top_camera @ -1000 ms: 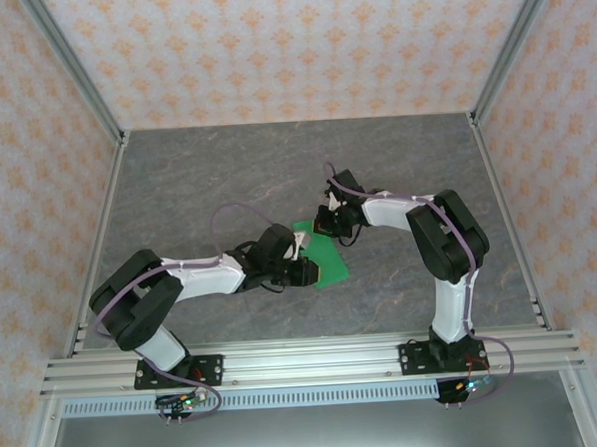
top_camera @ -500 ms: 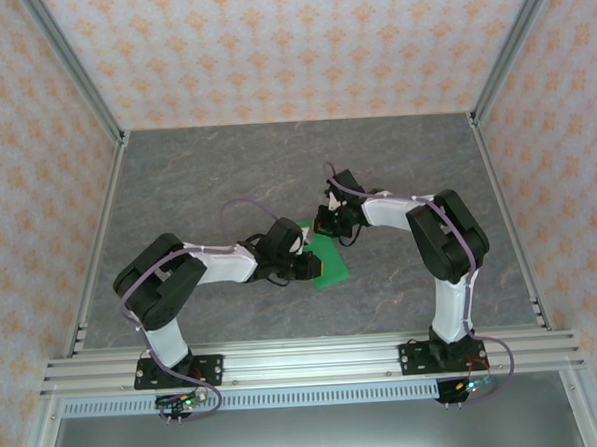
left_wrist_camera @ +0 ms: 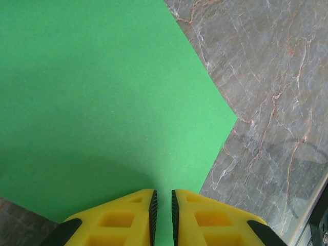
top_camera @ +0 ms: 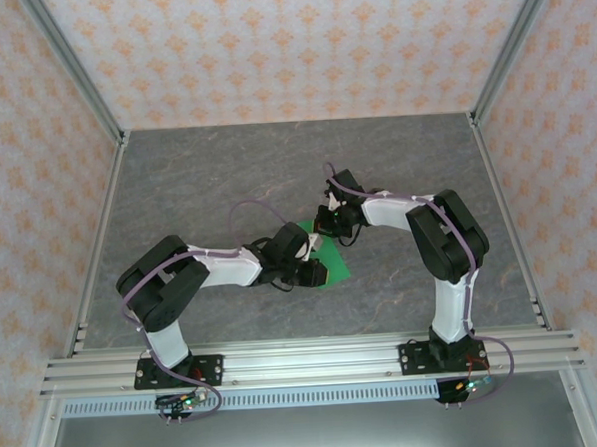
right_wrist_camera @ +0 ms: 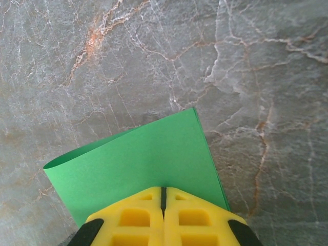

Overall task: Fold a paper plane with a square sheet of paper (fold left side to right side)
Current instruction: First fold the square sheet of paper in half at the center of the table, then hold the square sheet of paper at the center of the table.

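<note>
The square sheet of paper [top_camera: 334, 268] is bright green and lies folded over on the grey marbled table, mostly under my two grippers. In the left wrist view the paper [left_wrist_camera: 102, 92] spreads flat below my left gripper [left_wrist_camera: 163, 197], whose jaws stand a narrow gap apart with nothing between them. From above, the left gripper [top_camera: 315, 269] hangs over the sheet's near part. My right gripper [right_wrist_camera: 164, 190] is shut, its tips down on the paper [right_wrist_camera: 143, 154], whose left side curls up in a soft loop. From above, the right gripper [top_camera: 323, 226] sits at the sheet's far corner.
The table [top_camera: 196, 179] is walled in by patterned panels and aluminium posts. A metal rail [top_camera: 306, 361] runs along the near edge by the arm bases. The table's edge strip [left_wrist_camera: 312, 215] shows at the lower right of the left wrist view.
My left arm has shifted its gripper a little further over the sheet, and its elbow has drawn in. The left gripper covers more of the sheet and less green shows. The right arm has not moved.
</note>
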Action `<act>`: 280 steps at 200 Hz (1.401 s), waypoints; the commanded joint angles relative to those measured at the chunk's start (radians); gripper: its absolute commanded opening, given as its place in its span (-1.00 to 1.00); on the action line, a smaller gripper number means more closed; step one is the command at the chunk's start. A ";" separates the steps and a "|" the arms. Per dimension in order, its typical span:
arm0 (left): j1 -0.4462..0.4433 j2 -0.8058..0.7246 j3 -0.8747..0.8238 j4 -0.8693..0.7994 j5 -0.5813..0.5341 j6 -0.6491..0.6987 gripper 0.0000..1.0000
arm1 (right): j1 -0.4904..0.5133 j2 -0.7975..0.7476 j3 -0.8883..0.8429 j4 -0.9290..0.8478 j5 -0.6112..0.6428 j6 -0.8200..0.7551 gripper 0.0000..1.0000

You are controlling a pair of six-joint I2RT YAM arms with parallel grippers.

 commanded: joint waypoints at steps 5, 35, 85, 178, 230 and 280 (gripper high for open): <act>-0.039 -0.007 -0.049 -0.060 0.037 0.010 -0.66 | 0.002 0.042 -0.012 -0.107 0.101 -0.001 -0.95; -0.053 -0.021 -0.089 -0.035 0.037 -0.014 -0.67 | 0.002 0.042 -0.009 -0.111 0.102 -0.002 -0.95; -0.075 -0.066 -0.141 -0.003 0.035 -0.042 -0.67 | 0.002 0.042 -0.008 -0.110 0.100 -0.002 -0.96; 0.077 -0.151 -0.006 -0.076 0.028 -0.034 -0.67 | 0.007 -0.007 -0.020 -0.040 0.050 0.015 -0.95; 0.079 0.003 0.098 -0.079 0.013 -0.013 -0.68 | 0.008 -0.019 -0.025 -0.024 0.030 0.022 -0.94; 0.079 0.067 0.067 -0.046 -0.006 -0.038 -0.69 | 0.007 -0.070 -0.010 -0.011 0.036 0.025 -0.91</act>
